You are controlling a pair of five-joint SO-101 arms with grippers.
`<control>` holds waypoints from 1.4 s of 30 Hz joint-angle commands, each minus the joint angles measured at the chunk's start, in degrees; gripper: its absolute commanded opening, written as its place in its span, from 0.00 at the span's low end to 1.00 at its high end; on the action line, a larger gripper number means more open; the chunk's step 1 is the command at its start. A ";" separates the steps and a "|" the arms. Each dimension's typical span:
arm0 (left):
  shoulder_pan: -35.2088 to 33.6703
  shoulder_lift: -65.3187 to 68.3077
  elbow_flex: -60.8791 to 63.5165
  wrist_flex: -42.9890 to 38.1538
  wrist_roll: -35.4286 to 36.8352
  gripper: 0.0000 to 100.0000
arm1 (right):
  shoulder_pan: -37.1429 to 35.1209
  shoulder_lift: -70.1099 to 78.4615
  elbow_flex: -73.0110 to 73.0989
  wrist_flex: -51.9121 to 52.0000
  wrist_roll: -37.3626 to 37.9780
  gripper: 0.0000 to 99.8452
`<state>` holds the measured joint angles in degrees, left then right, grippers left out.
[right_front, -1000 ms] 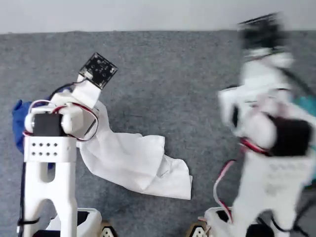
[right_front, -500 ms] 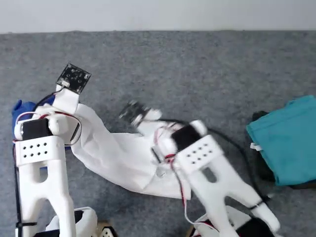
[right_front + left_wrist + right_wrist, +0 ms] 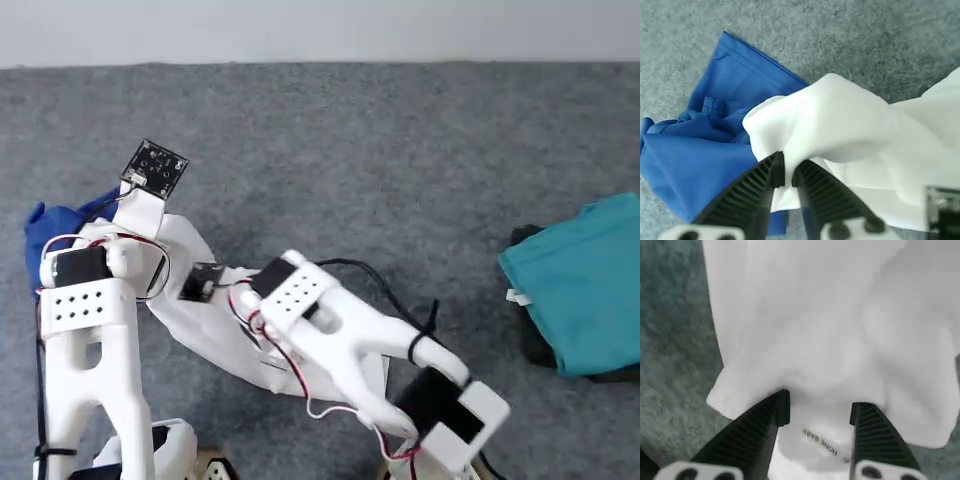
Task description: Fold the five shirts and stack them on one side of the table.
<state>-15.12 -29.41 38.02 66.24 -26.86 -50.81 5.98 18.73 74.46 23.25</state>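
The white shirt (image 3: 840,115), lying partly over the blue shirt (image 3: 700,145), is pinched at a fold by the clenched left gripper (image 3: 785,167), seemingly as an anchor, while the right gripper (image 3: 820,410) is held spread above its cloth, likely for a second grasp.

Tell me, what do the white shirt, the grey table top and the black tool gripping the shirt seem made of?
The white shirt looks like soft matte cloth: it drapes and creases. The table top seems covered in grey felt or short carpet, judging by its fuzzy, speckled nap. The left tool is probably hard black plastic, with ridged inner faces and a dull sheen.
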 commanded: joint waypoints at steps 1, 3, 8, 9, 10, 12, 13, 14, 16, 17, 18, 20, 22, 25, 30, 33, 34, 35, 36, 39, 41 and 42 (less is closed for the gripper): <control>-0.18 -0.26 -0.22 -0.88 -0.62 0.01 | -0.48 -0.57 -7.03 3.38 0.70 0.21; -0.18 -0.26 -0.31 -0.88 -0.62 0.01 | 0.57 -1.71 -10.46 6.46 0.79 0.21; -0.26 -0.26 -0.31 -0.88 -0.62 0.01 | 2.68 -7.16 -16.35 14.20 2.37 0.21; -0.26 -0.26 -0.31 -0.88 -0.62 0.01 | 2.07 -8.04 -16.00 15.43 2.64 0.21; -0.26 -0.26 -0.31 -1.14 -0.62 0.01 | 0.66 -8.57 -15.30 16.31 2.73 0.21; -0.26 -0.26 -0.13 -2.02 -0.62 0.01 | -2.59 -9.63 -12.22 16.92 2.73 0.21; -0.35 -0.26 -0.13 -2.29 -0.62 0.01 | -4.53 -9.89 -10.46 16.48 2.73 0.21; -0.35 -0.26 -0.13 -2.37 -0.62 0.01 | -6.46 -9.89 -8.62 15.60 2.64 0.21; -0.35 -0.26 -0.13 -2.29 -0.62 0.01 | -9.71 -9.80 -5.01 12.26 2.64 0.21; -0.35 -0.26 -0.13 -2.20 -0.62 0.01 | -10.95 -9.80 -3.60 10.42 2.55 0.21; -0.35 -0.26 -0.13 -2.11 -0.62 0.01 | -11.82 -9.80 -2.64 8.66 2.20 0.21; -0.35 -0.26 -0.13 -2.11 -0.62 0.01 | -12.79 -9.71 -1.05 6.11 1.23 0.21; -0.35 -0.26 -0.13 -2.11 -0.62 0.01 | -12.79 -9.71 -0.09 4.53 0.97 0.21; -0.35 -0.26 -0.13 -2.11 -0.62 0.01 | -12.62 -9.71 1.32 2.68 0.97 0.21; -0.35 -0.26 -0.04 -2.02 -0.62 0.01 | -11.56 -9.71 5.98 -3.03 1.05 0.21; -0.35 -0.26 -0.04 -2.02 -0.62 0.01 | -8.04 -9.71 8.53 -6.20 1.05 0.21; -0.35 -0.26 -0.04 -2.02 -0.62 0.01 | -6.73 -9.71 9.05 -7.08 1.05 0.21; -0.26 -0.26 -0.04 -2.02 -0.62 0.01 | -5.32 -9.71 9.49 -7.87 1.05 0.21; -0.26 -0.26 -0.04 -2.02 -0.62 0.01 | -4.09 -9.71 9.67 -8.48 1.14 0.21; -0.26 -0.26 -0.04 -2.02 -0.62 0.01 | -1.54 -9.71 9.76 -9.98 3.34 0.20; -0.26 -0.26 -0.04 -2.02 -0.62 0.01 | -0.92 -9.63 9.85 -10.33 5.01 0.20; -0.26 -0.26 -0.04 -2.02 -0.62 0.01 | -0.75 -9.63 9.93 -10.42 5.01 0.20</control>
<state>-15.21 -29.41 38.20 64.84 -26.86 -53.01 -1.05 28.57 64.97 26.86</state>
